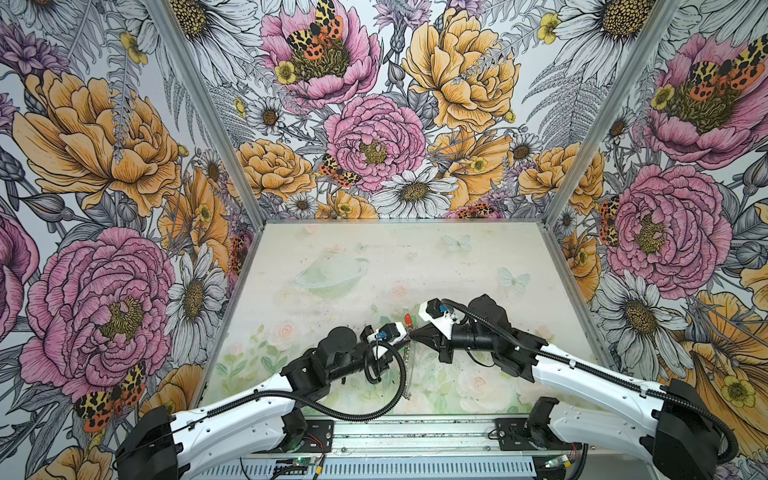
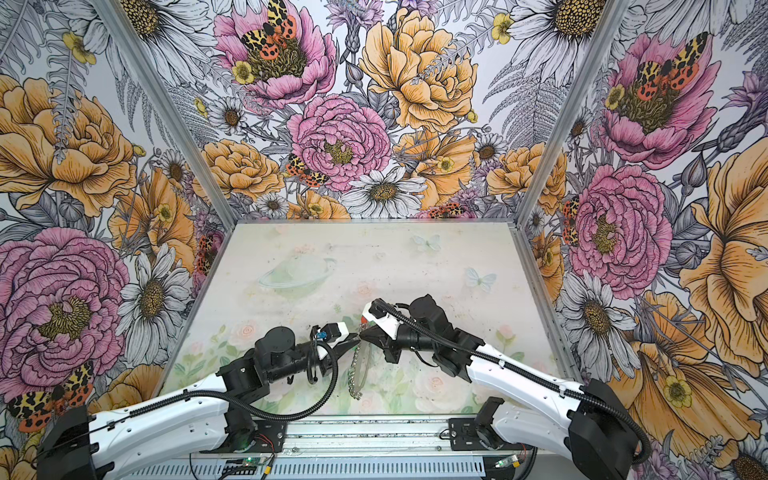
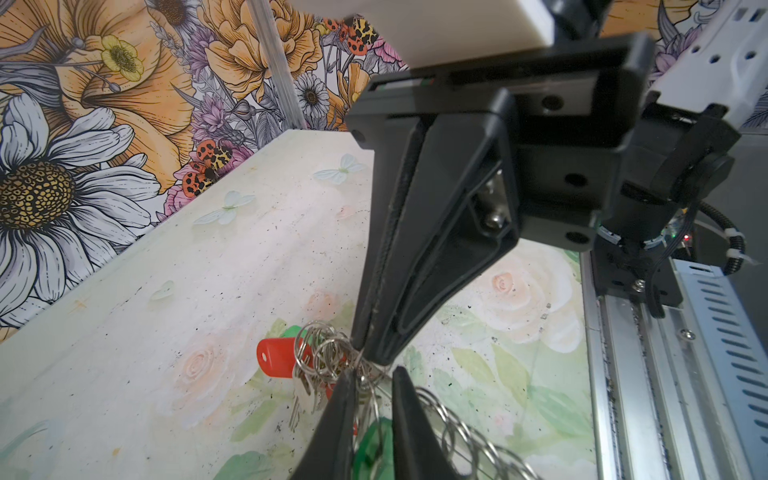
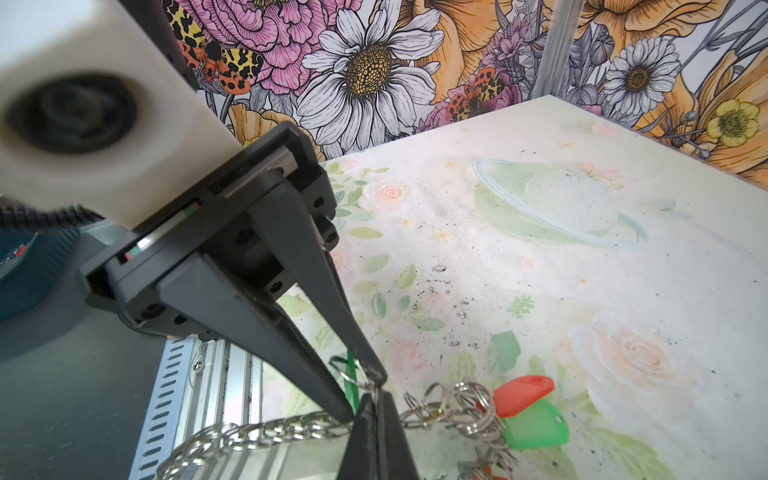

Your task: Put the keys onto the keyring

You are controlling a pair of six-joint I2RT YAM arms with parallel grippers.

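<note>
Pinches the keyring [image 2: 356, 370] by its upper edge in the right gripper [image 4: 377, 395], jaws pressed together on the thin metal, probably to hang it edge-on clear of the table [image 1: 457, 266] and steady it for threading. Meets that same spot tip to tip with the left gripper [image 3: 372, 372], jaws parted a little around a small ring; loading it or letting go, cannot tell. Leaves hoop and chain dangling straight below both tips, with the keys [image 3: 297, 405] bunched on small rings just beside them. Counted: two grippers, one hoop, one red tag [image 4: 521, 395], two green tags [image 4: 536, 428], a scrap of further red lower in the bunch; key blades too tangled to count, chain rings too many
</note>
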